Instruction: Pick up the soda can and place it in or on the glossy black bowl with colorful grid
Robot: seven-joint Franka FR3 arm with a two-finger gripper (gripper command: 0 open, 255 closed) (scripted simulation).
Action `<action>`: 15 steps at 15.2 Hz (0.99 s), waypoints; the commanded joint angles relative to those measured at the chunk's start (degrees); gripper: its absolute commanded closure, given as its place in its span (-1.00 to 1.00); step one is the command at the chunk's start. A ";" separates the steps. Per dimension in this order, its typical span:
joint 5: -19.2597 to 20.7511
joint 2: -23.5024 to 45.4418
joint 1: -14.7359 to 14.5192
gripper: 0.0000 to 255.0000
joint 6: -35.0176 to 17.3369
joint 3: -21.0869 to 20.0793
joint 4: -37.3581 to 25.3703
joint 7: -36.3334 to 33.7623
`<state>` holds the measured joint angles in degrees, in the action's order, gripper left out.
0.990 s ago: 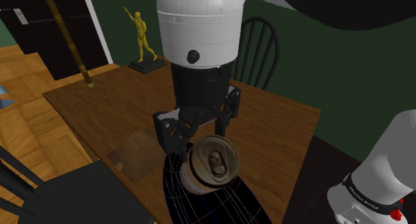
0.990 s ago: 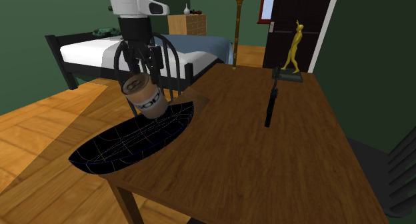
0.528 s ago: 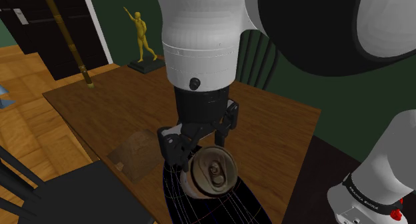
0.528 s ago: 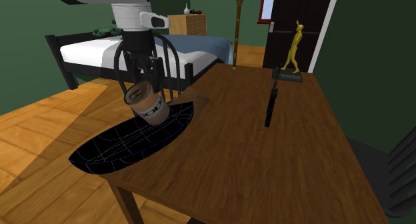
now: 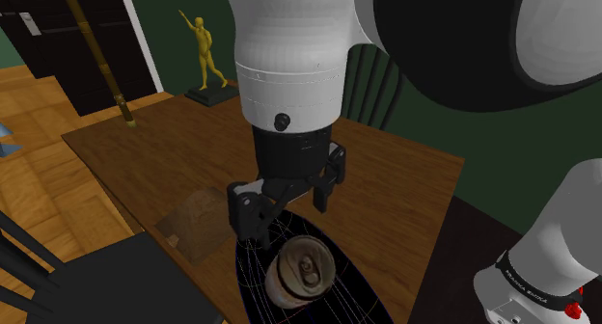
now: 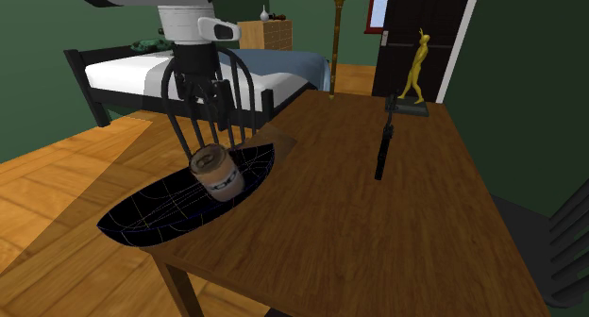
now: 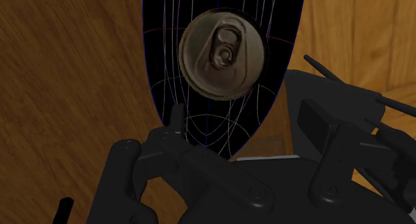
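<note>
The soda can [image 5: 301, 272], brownish with its pull-tab top facing up, sits tilted inside the glossy black bowl [image 5: 359, 295] with thin coloured grid lines. The bowl lies at the wooden table's near corner. My gripper [image 5: 287, 204] hangs open just above the can, its fingers spread and touching nothing. From the second exterior view the can [image 6: 217, 174] leans in the bowl [image 6: 151, 216] below the gripper [image 6: 200, 112]. In the wrist view the can's top [image 7: 222, 53] shows against the bowl [image 7: 167, 89].
A gold figurine [image 5: 205, 52] on a dark base stands at the table's far end. A thin dark upright object [image 6: 383, 145] stands mid-table. A black chair back [image 5: 371, 76] rises beyond the table. The bowl overhangs the table's edge toward the wooden floor [image 6: 57, 202].
The can has left the fingers and dropped down into the bowl. The fingers have opened; the hand has stayed about where it was.
</note>
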<state>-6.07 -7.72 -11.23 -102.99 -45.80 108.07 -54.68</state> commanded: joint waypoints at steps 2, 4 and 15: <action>0.00 0.00 0.00 -1.00 0.00 0.00 0.00 0.00; 0.05 -0.01 0.07 -1.00 1.92 0.11 -1.92 -0.04; 0.55 0.57 0.25 -1.00 7.31 0.18 -7.75 -0.43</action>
